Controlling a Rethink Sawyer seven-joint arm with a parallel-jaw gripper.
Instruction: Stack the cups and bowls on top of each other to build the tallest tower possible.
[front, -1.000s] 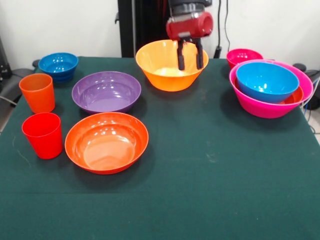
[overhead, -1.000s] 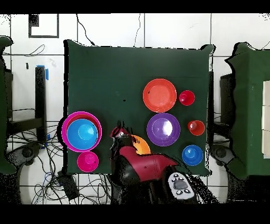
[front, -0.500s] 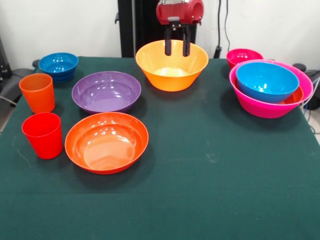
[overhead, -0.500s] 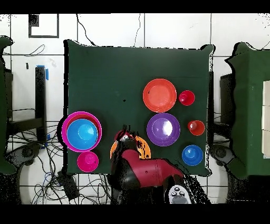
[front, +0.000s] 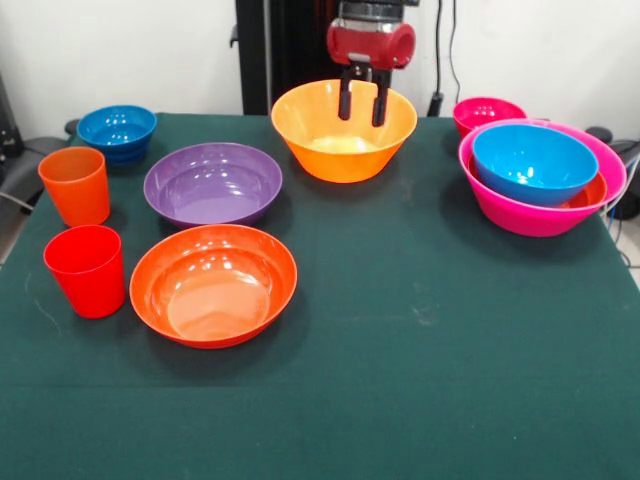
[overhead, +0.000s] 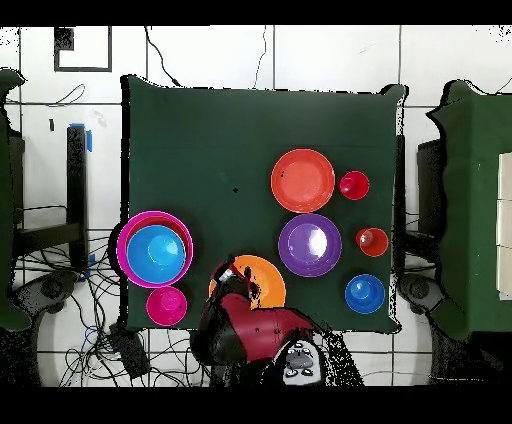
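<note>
My gripper (front: 362, 108) is open and holds nothing; its dark fingers hang over the far side of the yellow-orange bowl (front: 343, 140), whose rim (overhead: 262, 281) shows beside the red arm (overhead: 245, 330) in the overhead view. The tower (front: 530, 212) stands at the right: a large pink bowl holding a shallow red-orange bowl (front: 592, 194) and a blue bowl (front: 535, 165). In the overhead view the tower (overhead: 128, 252) lies left. Loose on the cloth are a purple bowl (front: 213, 183), a red-orange bowl (front: 213, 285), a blue bowl (front: 117, 130), a small pink-red bowl (front: 488, 112), an orange cup (front: 75, 185) and a red cup (front: 86, 270).
The dark green tablecloth (front: 430, 340) covers the table. Cables and tiled floor (overhead: 250, 60) surround the table in the overhead view.
The gripper rose from the yellow-orange bowl's right side, swung back and left, then came a little right and down over its far side. The arm drew back toward its base. No bowl or cup moved.
</note>
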